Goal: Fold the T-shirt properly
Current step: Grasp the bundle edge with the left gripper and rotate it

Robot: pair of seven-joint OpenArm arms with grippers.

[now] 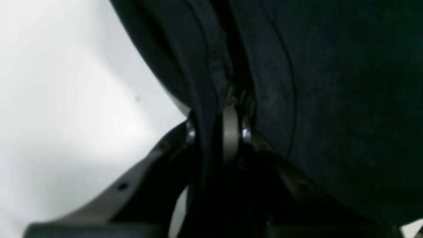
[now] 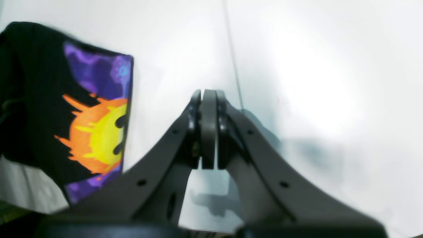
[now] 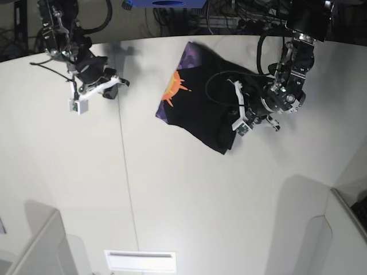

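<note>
— Where's the T-shirt (image 3: 200,103)?
— Bunched on the white table (image 3: 172,189), a black fold pinched between the left gripper (image 1: 219,132) jaws.
— And the right gripper (image 2: 208,129)?
— Jaws pressed together on nothing, above bare table, the shirt's print well off to one side.

Black T-shirt (image 3: 209,106), rumpled on table, print showing
</note>
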